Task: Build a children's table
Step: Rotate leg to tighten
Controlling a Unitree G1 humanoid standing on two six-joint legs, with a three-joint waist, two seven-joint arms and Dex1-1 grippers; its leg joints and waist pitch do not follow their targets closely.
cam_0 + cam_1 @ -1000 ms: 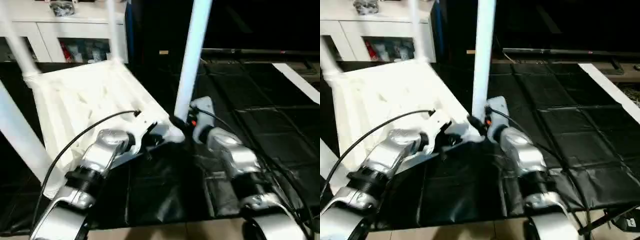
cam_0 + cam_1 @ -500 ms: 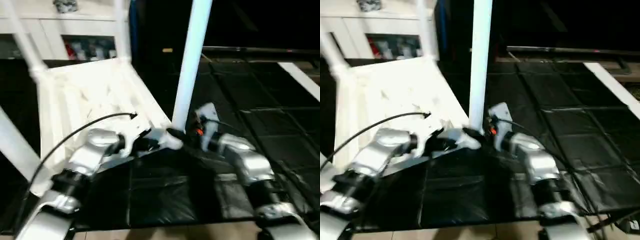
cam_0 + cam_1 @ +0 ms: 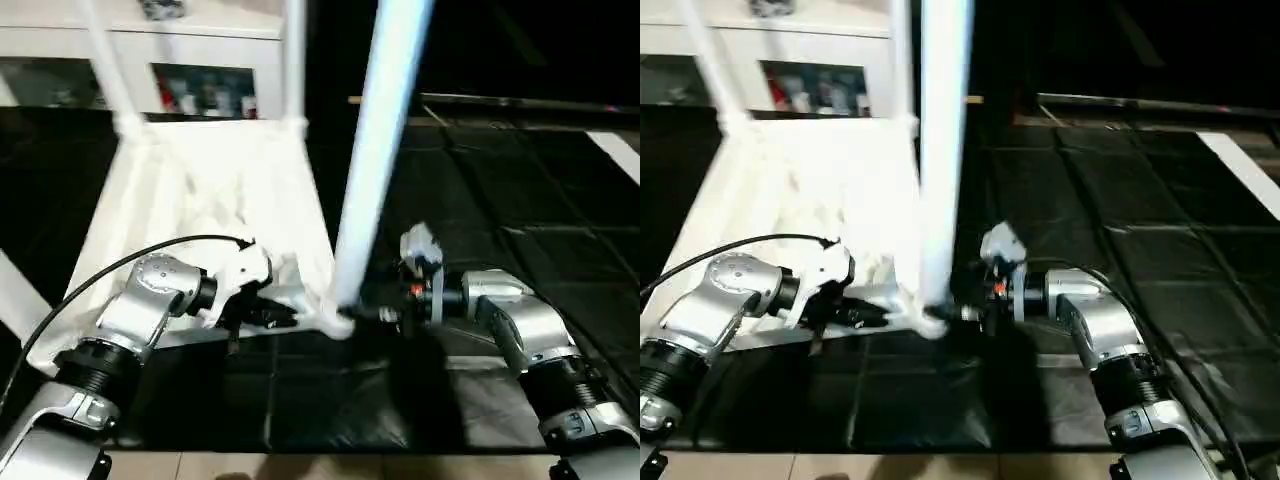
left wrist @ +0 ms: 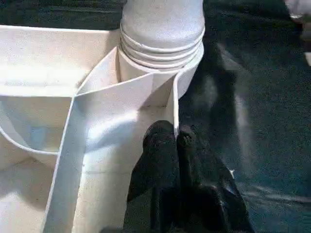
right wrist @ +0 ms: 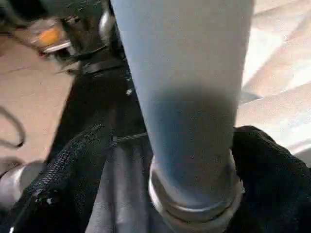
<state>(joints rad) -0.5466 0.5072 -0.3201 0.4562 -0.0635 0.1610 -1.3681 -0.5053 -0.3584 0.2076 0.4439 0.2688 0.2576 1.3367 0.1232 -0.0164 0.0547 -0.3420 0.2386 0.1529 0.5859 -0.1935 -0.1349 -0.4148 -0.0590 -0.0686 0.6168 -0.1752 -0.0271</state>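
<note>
Table leg being seated in the near corner socket

The upturned table top (image 3: pixel 200 190) is lying on the dark mat (image 3: pixel 520 220), left of centre. Its near rim is being pinched by the closed left gripper (image 4: pixel 171 141) beside the socket (image 4: pixel 163 65). The leg (image 3: pixel 375 160) is being straddled at its base by the spread right gripper (image 5: pixel 167 160), fingers (image 5: pixel 73 165) apart. The top should be kept steady and the leg upright while it is being pressed home.

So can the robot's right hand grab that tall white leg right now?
Probably yes. The right gripper sits at the foot of the near leg, its open fingers on either side, with the leg between them.
</note>
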